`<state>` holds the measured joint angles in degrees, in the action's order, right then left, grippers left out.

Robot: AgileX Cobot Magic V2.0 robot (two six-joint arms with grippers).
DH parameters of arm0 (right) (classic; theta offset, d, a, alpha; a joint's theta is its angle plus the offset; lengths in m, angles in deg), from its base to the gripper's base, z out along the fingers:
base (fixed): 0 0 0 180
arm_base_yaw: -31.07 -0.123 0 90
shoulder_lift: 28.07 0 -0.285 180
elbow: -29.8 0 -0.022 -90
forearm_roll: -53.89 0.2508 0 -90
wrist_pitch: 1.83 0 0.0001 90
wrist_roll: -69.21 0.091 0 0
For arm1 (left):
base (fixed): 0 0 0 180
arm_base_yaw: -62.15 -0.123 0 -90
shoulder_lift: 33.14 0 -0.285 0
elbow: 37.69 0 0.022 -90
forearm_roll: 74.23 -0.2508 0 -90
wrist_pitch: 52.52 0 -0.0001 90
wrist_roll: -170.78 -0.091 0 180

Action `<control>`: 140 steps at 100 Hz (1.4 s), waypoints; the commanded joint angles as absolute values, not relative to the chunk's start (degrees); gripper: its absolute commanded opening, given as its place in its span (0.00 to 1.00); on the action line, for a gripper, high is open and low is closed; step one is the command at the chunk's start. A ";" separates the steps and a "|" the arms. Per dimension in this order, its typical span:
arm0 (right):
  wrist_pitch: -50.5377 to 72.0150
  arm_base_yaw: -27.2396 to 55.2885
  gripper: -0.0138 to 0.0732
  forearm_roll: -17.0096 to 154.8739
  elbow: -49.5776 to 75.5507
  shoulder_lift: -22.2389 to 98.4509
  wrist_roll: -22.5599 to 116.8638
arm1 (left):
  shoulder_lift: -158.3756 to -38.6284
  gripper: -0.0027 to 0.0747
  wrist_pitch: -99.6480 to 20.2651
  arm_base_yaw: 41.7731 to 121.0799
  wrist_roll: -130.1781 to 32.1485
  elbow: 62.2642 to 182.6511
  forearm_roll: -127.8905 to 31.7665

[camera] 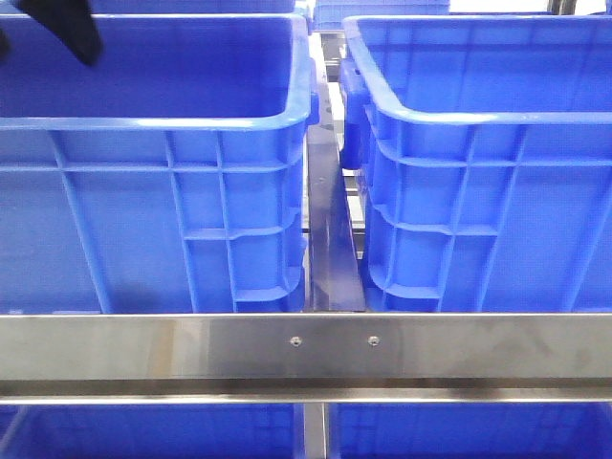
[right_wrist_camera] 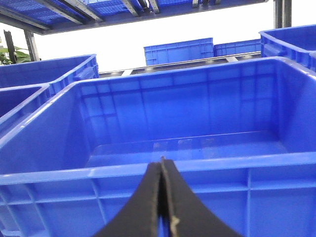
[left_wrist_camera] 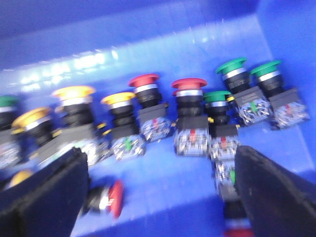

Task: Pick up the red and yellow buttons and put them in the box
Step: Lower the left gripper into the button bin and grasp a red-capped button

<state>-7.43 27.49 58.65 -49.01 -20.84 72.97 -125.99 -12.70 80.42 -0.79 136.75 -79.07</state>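
Clearly, two large blue crates are seen side by side in the front view: the left crate (camera: 153,124) and the box (camera: 478,124), whose floor is shown bare in the right wrist view. The left gripper (left_wrist_camera: 158,197) is held inside the left crate, its jaws spread wide apart and gripping nothing. A row of pushbuttons lying on their sides is found just beyond the jaws, caps toward the far wall; a red button (left_wrist_camera: 187,84) lies almost straight ahead of the gap, a yellow button (left_wrist_camera: 118,98) a little to one side. The right gripper (right_wrist_camera: 162,207) is kept outside the box wall, jaws pressed together, empty, so the left arm is judged nearer.
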 commanded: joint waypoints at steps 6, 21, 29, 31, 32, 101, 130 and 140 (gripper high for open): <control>-12.26 27.49 0.08 58.23 -47.88 -22.35 72.90 | -130.00 0.76 -13.61 81.27 -1.02 141.79 -78.73; -12.26 27.49 0.08 58.23 -47.88 -22.35 72.90 | -134.19 0.76 -13.49 81.85 -1.11 143.02 -78.73; -12.26 27.49 0.08 58.23 -47.88 -22.35 72.90 | -135.39 0.76 -13.75 82.15 -1.11 143.02 -78.73; -12.26 27.49 0.08 58.23 -47.88 -22.35 72.90 | -135.71 0.76 -13.75 82.15 -1.11 143.02 -78.73; -12.26 27.49 0.08 58.23 -47.88 -22.35 72.90 | -135.86 0.76 -13.75 82.15 -1.11 143.02 -78.73; -12.26 27.49 0.08 58.23 -47.88 -22.35 72.90 | -140.79 0.76 -16.35 84.57 -1.11 143.12 -79.19; -12.26 27.49 0.08 58.23 -47.88 -22.35 72.90 | -142.93 0.76 -17.03 84.57 -1.11 143.12 -79.18; -12.26 27.49 0.08 58.23 -47.88 -22.35 72.90 | -142.93 0.74 -17.12 84.57 -1.11 143.12 -79.18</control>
<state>-7.43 27.49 58.65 -49.01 -20.84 72.97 -145.73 -14.63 84.08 -1.01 141.35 -79.07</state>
